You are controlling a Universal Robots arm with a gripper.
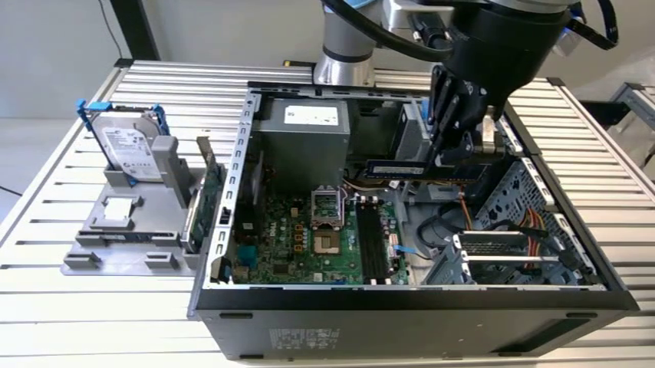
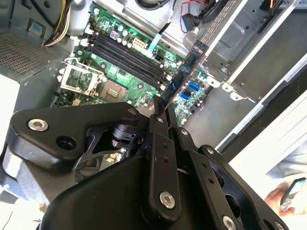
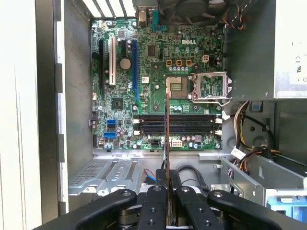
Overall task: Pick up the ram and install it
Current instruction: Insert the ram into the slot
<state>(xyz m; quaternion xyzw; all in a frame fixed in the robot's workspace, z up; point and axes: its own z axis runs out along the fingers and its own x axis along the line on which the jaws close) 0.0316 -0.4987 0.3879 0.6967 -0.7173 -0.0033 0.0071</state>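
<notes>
The ram (image 1: pixel 399 168) is up in the air above the open computer case (image 1: pixel 409 307), a thin dark-blue stick lying level, pinched near its middle in the end effector (image 1: pixel 450 164). From where I stand it hangs over the back half of the case, to the right of the grey power supply (image 1: pixel 302 130) and beside the drive cage (image 1: pixel 511 207), well clear of the motherboard (image 1: pixel 297 238) below it.

In the first wrist view the ram (image 3: pixel 167 134) shows edge-on as a thin line running out from the end effector (image 3: pixel 167 179), whose black fingers (image 3: pixel 158 191) are clamped tight on either side of it. That line crosses the black memory slots (image 3: pixel 175 123), which sit bare on the green board, next to the processor socket (image 3: pixel 175 86) with its bracket flipped open. In the second wrist view the stick (image 2: pixel 189 67) juts out from the closed fingertips toward the case wall, the slots (image 2: pixel 127 55) lying off to one side of it.

On the exterior view's left, outside the case, a hard drive in a blue frame (image 1: pixel 128 146) and a green expansion card (image 1: pixel 210 199) stand upright in a grey holder (image 1: pixel 123 230) on the slatted metal surface (image 1: pixel 51 199). A person's hand (image 2: pixel 274 196) shows beyond the case in the second wrist view.
</notes>
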